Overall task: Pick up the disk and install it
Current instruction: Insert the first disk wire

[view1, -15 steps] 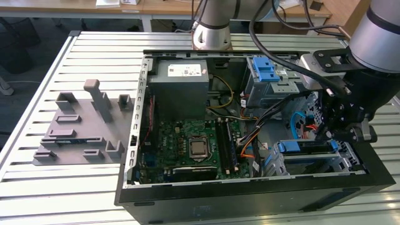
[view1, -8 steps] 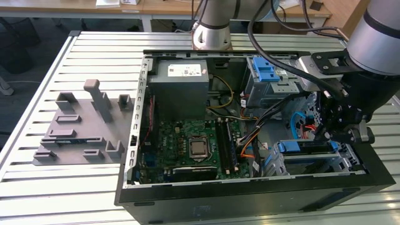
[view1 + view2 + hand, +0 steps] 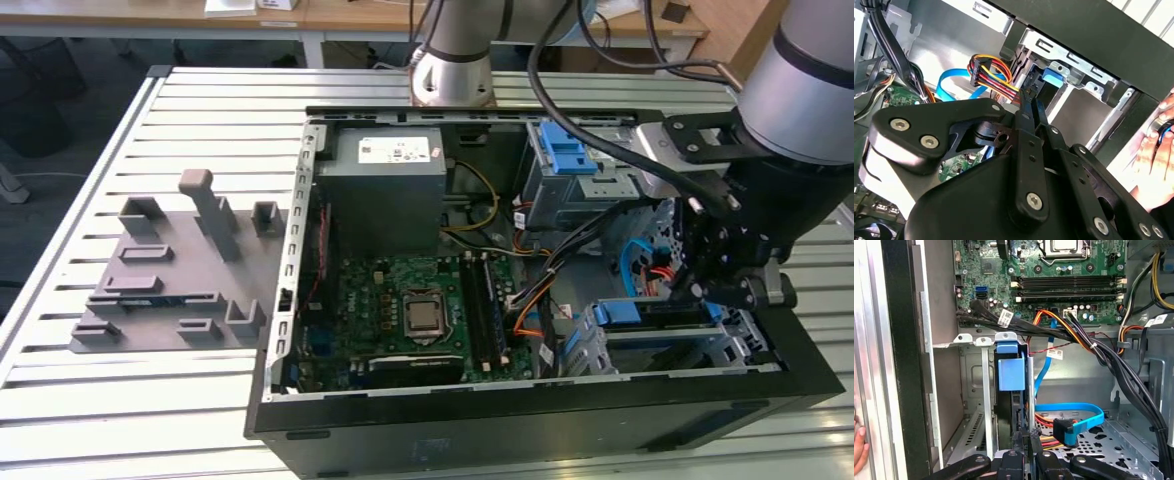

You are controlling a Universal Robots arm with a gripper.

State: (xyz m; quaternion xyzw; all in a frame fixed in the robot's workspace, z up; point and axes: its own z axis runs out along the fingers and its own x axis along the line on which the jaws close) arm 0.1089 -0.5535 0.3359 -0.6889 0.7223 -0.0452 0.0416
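The disk [image 3: 650, 314] stands on edge in the metal drive cage [image 3: 747, 345] at the case's front corner, on the exterior view's right. Its blue plastic end [image 3: 1010, 374] faces up out of the slot, and it appears again in the second wrist view [image 3: 1052, 76]. My gripper [image 3: 697, 290] hangs just above it with its dark fingers drawn together, shut on it. In both wrist views the fingertips [image 3: 1024, 436] [image 3: 1030, 100] sit at the disk's exposed end, and that end is clamped between them.
The open computer case [image 3: 534, 420] lies on a slatted table. Inside are a grey power supply box [image 3: 387, 165], a green motherboard [image 3: 400, 310], a cable bundle [image 3: 1089, 340] and a blue ribbon cable [image 3: 1074, 412] beside the cage. A person's hands are out beside the case. A grey fixture [image 3: 174, 280] lies on the exterior view's left.
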